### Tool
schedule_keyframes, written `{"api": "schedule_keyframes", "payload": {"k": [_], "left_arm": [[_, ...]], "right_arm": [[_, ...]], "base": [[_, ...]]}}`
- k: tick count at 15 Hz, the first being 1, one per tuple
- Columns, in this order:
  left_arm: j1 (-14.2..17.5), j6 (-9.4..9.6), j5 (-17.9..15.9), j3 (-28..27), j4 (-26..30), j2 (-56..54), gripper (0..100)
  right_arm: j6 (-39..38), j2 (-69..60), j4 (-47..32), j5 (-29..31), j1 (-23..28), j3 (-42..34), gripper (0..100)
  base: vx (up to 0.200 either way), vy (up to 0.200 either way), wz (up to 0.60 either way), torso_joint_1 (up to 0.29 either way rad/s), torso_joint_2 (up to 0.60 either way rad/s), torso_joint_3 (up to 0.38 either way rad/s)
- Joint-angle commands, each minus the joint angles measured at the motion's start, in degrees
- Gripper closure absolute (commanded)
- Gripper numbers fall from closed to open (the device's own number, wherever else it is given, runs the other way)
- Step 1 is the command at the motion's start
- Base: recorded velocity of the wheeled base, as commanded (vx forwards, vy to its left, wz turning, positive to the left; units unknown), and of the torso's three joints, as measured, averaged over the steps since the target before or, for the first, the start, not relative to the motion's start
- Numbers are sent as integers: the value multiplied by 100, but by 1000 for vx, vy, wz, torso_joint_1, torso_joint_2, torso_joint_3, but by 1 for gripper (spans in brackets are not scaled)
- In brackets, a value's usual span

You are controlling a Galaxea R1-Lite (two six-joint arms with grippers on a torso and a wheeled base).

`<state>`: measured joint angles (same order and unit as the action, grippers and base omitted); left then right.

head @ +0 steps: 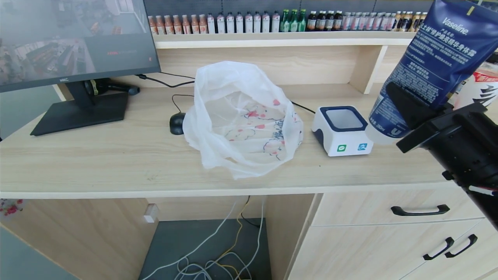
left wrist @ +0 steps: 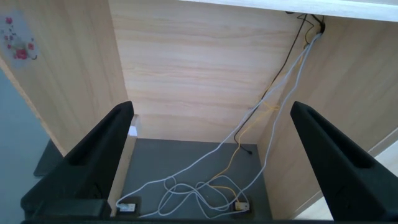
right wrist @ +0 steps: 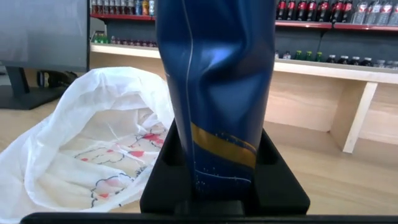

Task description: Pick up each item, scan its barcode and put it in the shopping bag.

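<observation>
step: scan | right claw (head: pixel 418 112) clamped on blue tube (head: pixel 432 66), just right of scanner (head: pixel 341 130) | left claw (left wrist: pixel 211 118) spread, empty | next: turn barcode to scanner, then bag (head: pixel 241 116)

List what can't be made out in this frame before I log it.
1. Barcode on the blue pouch: head view, print too small.
2. Pouch top: cut by both views' upper edge.
3. Contents of the shopping bag: head view, hidden by its folds.
4. White-and-red pack: head view, mostly behind pouch and right hand.
</observation>
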<state>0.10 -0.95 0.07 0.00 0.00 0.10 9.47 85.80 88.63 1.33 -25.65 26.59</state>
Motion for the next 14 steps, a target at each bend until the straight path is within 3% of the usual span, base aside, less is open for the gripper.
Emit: {"api": "schedule_keyframes", "payload": {"k": [1, 7, 14], "left_arm": [[-1, -2, 1, 0, 0, -1, 0], [-1, -2, 1, 0, 0, -1, 0], [-1, 16, 1, 0, 0, -1, 0]], "right_arm": [[2, -46, 6, -1, -2, -40, 100], [-68, -37, 41, -1, -2, -40, 100], [-68, -10, 67, -10, -10, -84, 100]], "base": [[0, 200, 0, 7, 2, 2], [0, 200, 0, 3, 0, 2], [0, 0, 0, 0, 0, 0]]}}
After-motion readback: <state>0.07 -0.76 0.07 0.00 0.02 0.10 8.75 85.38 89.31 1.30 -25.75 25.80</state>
